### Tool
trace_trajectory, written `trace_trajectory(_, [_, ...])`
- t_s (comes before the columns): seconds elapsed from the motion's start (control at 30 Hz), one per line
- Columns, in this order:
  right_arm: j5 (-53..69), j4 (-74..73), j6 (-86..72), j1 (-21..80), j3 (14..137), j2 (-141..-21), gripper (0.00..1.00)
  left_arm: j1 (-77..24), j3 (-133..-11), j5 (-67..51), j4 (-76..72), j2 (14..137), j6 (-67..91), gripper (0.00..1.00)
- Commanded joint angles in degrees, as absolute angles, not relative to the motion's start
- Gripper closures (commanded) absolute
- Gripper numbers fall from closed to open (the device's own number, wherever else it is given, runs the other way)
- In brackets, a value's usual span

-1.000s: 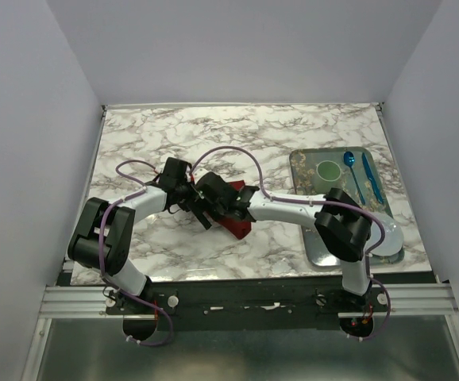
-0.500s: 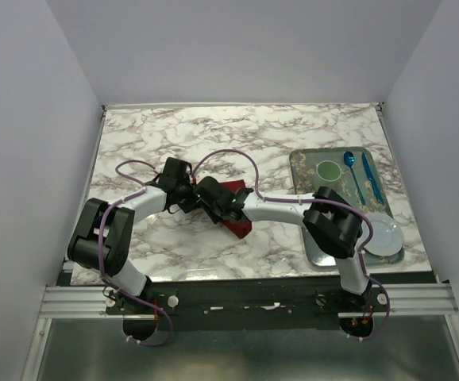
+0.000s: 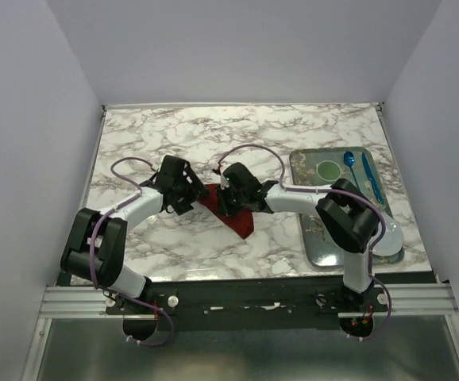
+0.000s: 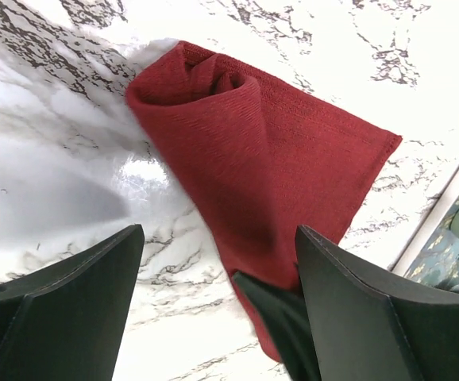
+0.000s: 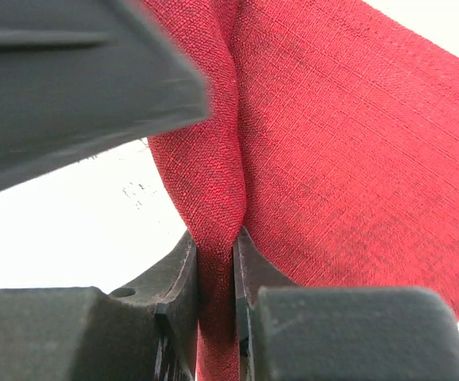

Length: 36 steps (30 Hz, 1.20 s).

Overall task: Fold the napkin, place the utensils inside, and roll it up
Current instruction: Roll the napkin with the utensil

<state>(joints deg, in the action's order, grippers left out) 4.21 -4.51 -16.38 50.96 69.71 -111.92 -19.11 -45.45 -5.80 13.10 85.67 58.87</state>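
The dark red napkin (image 3: 236,217) lies bunched and partly rolled on the marble table, between the two arms. In the left wrist view the napkin (image 4: 261,151) has a curled, rolled end at its far corner. My left gripper (image 3: 183,185) sits just left of the cloth. The left gripper (image 4: 217,234) is open, with only marble and the cloth's edge between its fingers. My right gripper (image 3: 231,195) is on the cloth's upper part. The right gripper (image 5: 216,246) is shut on a raised fold of the napkin (image 5: 341,159). The utensils are in view.
A metal tray (image 3: 307,238) stands at the right, holding a small green bowl (image 3: 327,170), a blue spoon (image 3: 349,159), a blue-handled piece (image 3: 370,176) and a white plate (image 3: 388,234). The left gripper's dark finger (image 5: 71,87) shows in the right wrist view.
The left gripper has let go of the cloth and opened wide. The right gripper has closed on a fold of the napkin and shifted right.
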Motion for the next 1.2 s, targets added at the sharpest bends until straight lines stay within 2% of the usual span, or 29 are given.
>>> trace_trajectory(0.0, [24.6,1.3,-20.6,45.0,65.0,-112.9,0.83,-19.3,-46.8,-3.8,14.6,83.6,58.0,0.14])
trace_trajectory(0.2, [42.6,5.6,-25.5,39.6,65.5,-119.4,0.83,-19.6,-48.0,-9.2,11.5,87.7,58.1,0.14])
trace_trajectory(0.37, [47.7,7.7,-28.6,38.1,66.4,-123.1,0.8,-20.4,-48.2,-9.8,10.5,91.6,58.6,0.16])
trace_trajectory(0.47, [47.3,7.5,-28.9,38.0,66.9,-123.6,0.78,-20.5,-48.2,-9.0,10.1,93.4,58.0,0.24])
trace_trajectory(0.5, [46.4,6.6,-28.4,38.1,67.1,-123.4,0.77,-20.5,-48.4,-8.8,10.3,93.9,57.9,0.33])
trace_trajectory(0.53, [45.7,5.5,-27.7,38.0,67.6,-123.1,0.77,-20.5,-48.5,-8.6,10.5,94.6,57.8,0.38])
trace_trajectory(0.6, [39.0,-2.0,-22.8,38.4,69.7,-122.3,0.74,-20.5,-48.3,-8.1,10.3,95.2,57.9,0.46])
trace_trajectory(0.67, [34.3,-6.1,-19.5,39.3,70.8,-119.9,0.69,-20.5,-47.8,-8.1,9.7,95.1,57.9,0.48])
trace_trajectory(0.77, [26.7,-10.2,-16.3,40.2,70.8,-115.8,0.54,-20.5,-47.6,-7.8,9.8,94.6,57.6,0.51])
trace_trajectory(0.8, [21.7,-11.8,-15.0,40.8,70.8,-114.6,0.45,-20.4,-47.5,-7.6,9.8,94.4,57.6,0.51])
trace_trajectory(0.87, [18.2,-12.5,-13.9,43.0,70.5,-112.6,0.4,-20.5,-47.5,-7.7,10.0,94.0,57.6,0.51])
trace_trajectory(1.0, [3.6,-14.3,-11.8,48.7,70.9,-108.3,0.23,-20.5,-48.0,-8.2,10.5,93.5,57.6,0.52])
trace_trajectory(1.1, [-6.9,-15.1,-10.1,53.4,72.0,-107.4,0.16,-20.4,-48.3,-8.1,11.1,93.1,57.5,0.52])
trace_trajectory(1.17, [-10.8,-15.6,-9.4,56.1,73.8,-108.1,0.15,-20.5,-48.4,-8.2,11.3,93.0,57.4,0.52])
